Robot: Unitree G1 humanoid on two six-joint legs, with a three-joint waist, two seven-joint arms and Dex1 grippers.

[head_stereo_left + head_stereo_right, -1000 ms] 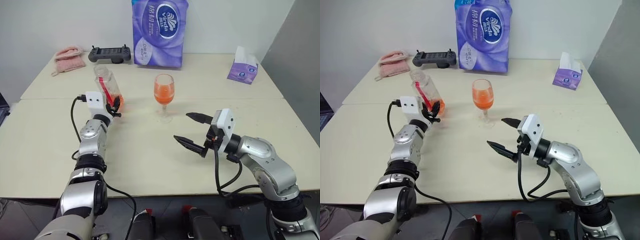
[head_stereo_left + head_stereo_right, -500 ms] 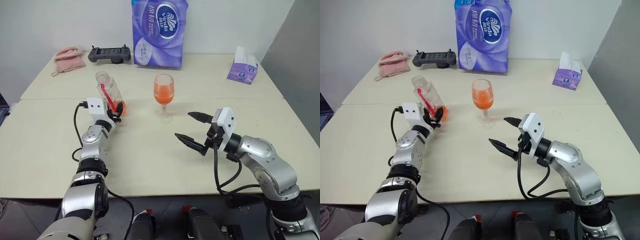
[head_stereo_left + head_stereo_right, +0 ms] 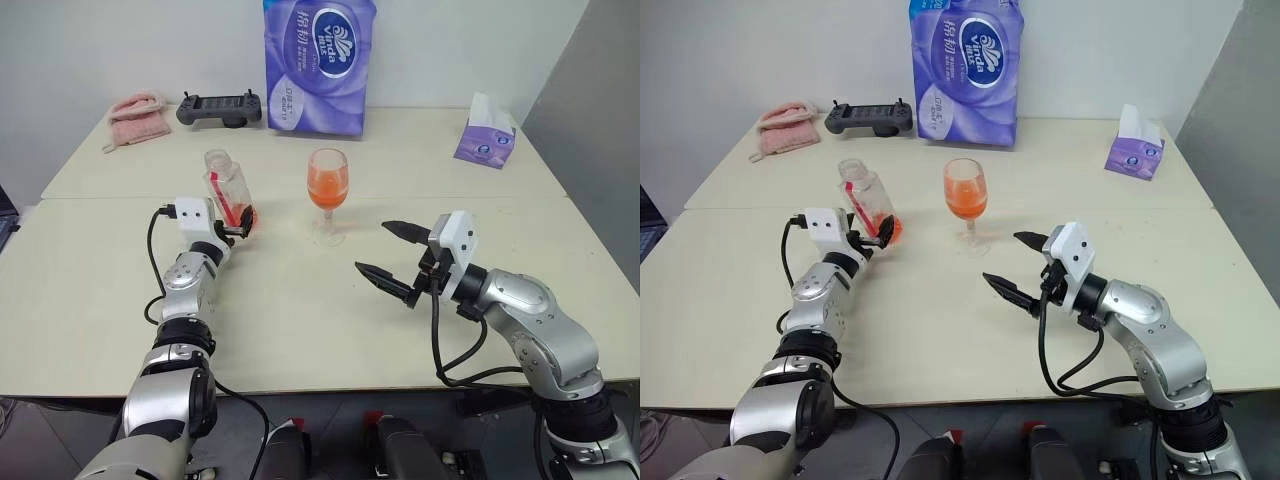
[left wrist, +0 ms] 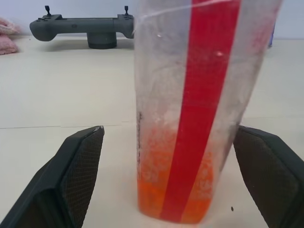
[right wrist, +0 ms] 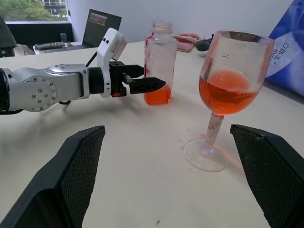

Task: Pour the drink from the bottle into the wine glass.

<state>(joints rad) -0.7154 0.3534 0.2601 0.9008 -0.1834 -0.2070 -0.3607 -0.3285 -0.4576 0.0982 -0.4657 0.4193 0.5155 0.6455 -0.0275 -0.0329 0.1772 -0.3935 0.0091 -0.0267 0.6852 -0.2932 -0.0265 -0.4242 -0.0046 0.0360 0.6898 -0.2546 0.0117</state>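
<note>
The bottle (image 3: 228,188) stands upright on the table, with a red label strip and a little orange-red drink (image 4: 156,192) at its bottom. My left gripper (image 3: 238,222) is open, level with the bottle's base, one finger (image 4: 71,180) on each side and apart from its walls. To the right of the bottle stands the wine glass (image 3: 328,186), its bowl about half full of the orange drink (image 5: 227,94). My right gripper (image 3: 375,248) is open and empty, hovering in front of and to the right of the glass.
A tall purple tissue pack (image 3: 320,62) stands at the back centre, beside a black game controller (image 3: 220,108) and a pink cloth (image 3: 135,118) at the back left. A small purple tissue box (image 3: 485,135) sits at the back right.
The bottle was tilted in my shut left gripper; now it stands upright on the table and the left gripper has opened around it. The right gripper has moved slightly to the right.
</note>
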